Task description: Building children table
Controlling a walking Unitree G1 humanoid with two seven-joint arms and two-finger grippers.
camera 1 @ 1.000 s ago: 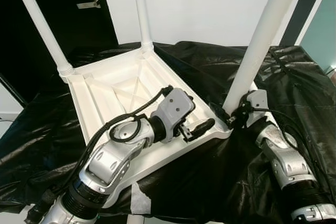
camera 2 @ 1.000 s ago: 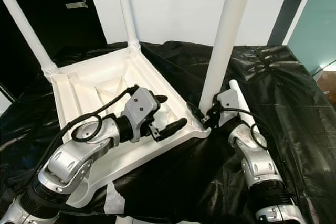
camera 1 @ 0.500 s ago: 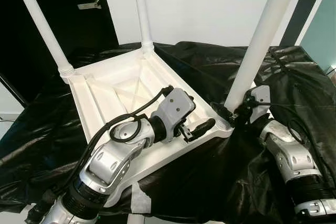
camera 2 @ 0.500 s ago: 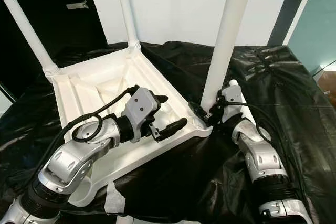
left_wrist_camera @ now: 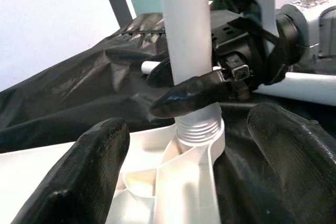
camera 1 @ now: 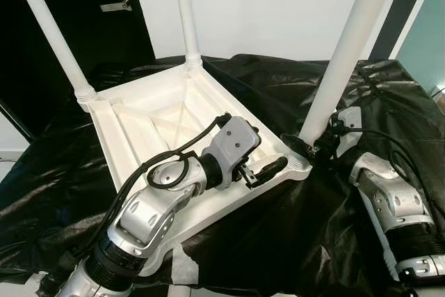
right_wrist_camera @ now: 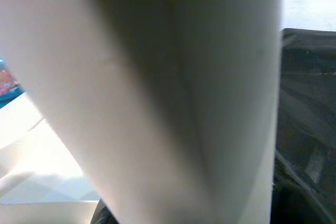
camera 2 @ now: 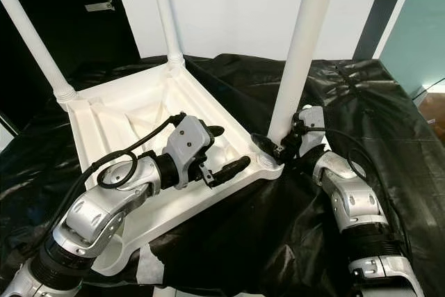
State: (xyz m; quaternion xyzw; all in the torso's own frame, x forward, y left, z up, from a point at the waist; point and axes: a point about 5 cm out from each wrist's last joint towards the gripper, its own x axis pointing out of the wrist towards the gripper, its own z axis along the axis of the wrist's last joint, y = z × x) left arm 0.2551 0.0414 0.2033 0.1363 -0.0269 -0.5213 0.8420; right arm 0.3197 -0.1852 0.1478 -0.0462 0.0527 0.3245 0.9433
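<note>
Since earlier, our right forearm is swinging slightly outward. Right gripper (camera 2: pixel 278 149) is clamping base of near leg (camera 1: pixel 345 53) at tabletop (camera 1: pixel 149 119) corner. Left gripper (camera 1: pixel 259 170) is hovering above tabletop's near edge, fingers spread, grasping nothing. We are counting three upright legs; tabletop lying upside down on black sheet (camera 1: pixel 292 234).

All three table legs (camera 1: pixel 348 46) are running off the top edge, their ends unseen (the fourth socket is lying hidden under the left arm (camera 1: pixel 153 206)), and the leg is blurring out the right wrist view.
</note>
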